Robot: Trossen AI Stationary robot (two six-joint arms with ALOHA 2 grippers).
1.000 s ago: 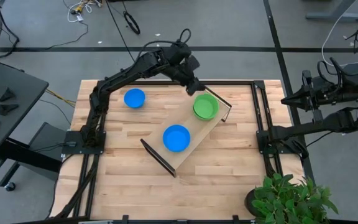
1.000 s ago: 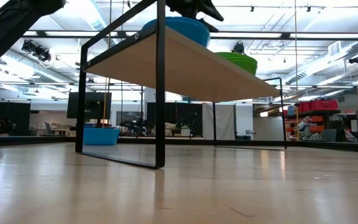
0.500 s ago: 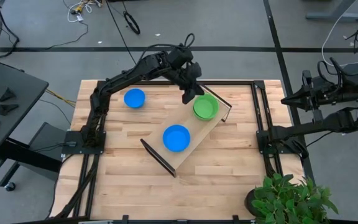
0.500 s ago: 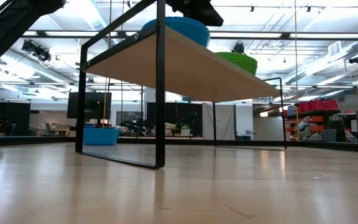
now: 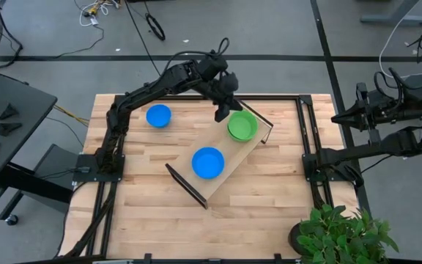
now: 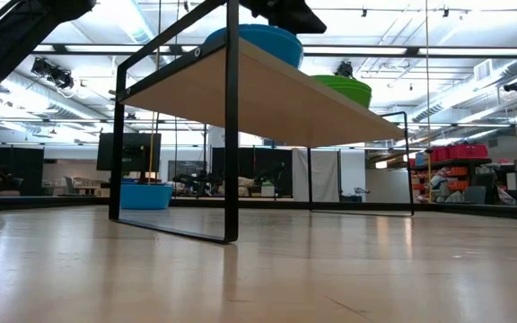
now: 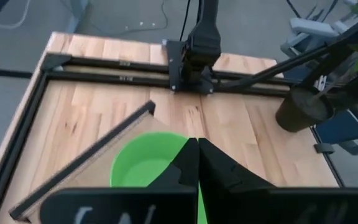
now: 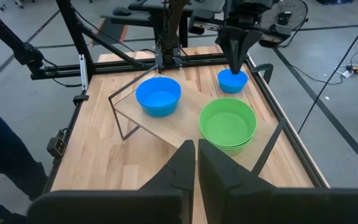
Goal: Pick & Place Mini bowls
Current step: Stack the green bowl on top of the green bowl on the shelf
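Two green mini bowls [image 5: 242, 126] sit nested on the wooden tray [image 5: 189, 176], just beside the closed, empty left claw [image 5: 221, 114], the nearer arm; right claw [image 8: 196, 149] also closed.

We see bright, even overhead light; ceiling lamps [image 6: 50, 70] glare in low view. Table [image 5: 145, 213] carries only soft, faint shadows. Sheen on near tabletop. Left wrist view blurred close to jaws; green bowl [image 7: 143, 163] just beyond them slightly soft.
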